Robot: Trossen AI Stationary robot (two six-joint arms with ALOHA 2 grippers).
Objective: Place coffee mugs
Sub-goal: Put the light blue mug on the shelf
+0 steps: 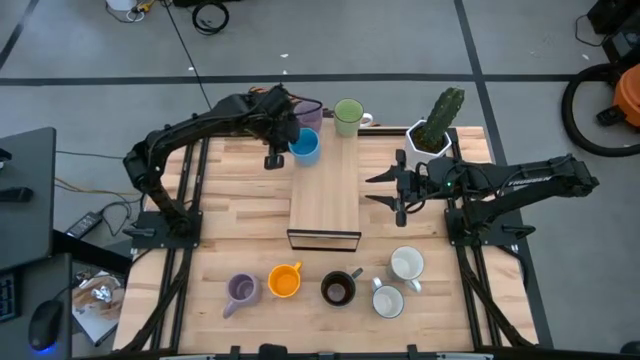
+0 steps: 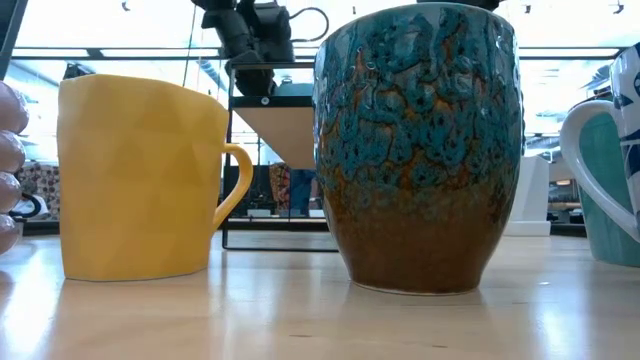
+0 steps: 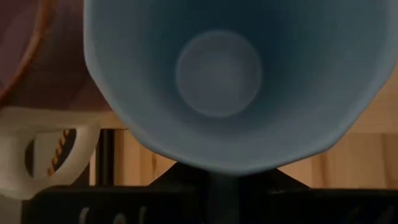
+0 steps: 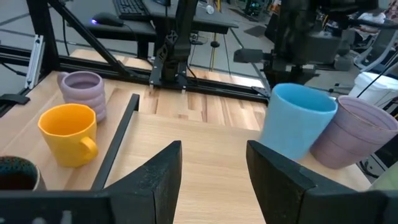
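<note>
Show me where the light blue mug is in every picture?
High view: the light blue mug sits at the far end of the wooden stand, under the left gripper.
Low view: not in it.
Left wrist view: it fills the picture, seen from above.
Right wrist view: right of middle.
Shared landmark: the lilac mug right beside it.

Pale wooden table (image 1: 230, 250) with visible grain; black mug (image 2: 420, 150) glossy mottled glaze; orange mug (image 2: 140, 180) matt, faceted.

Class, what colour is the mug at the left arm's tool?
Light blue mug; the right wrist view shows it best.
</note>
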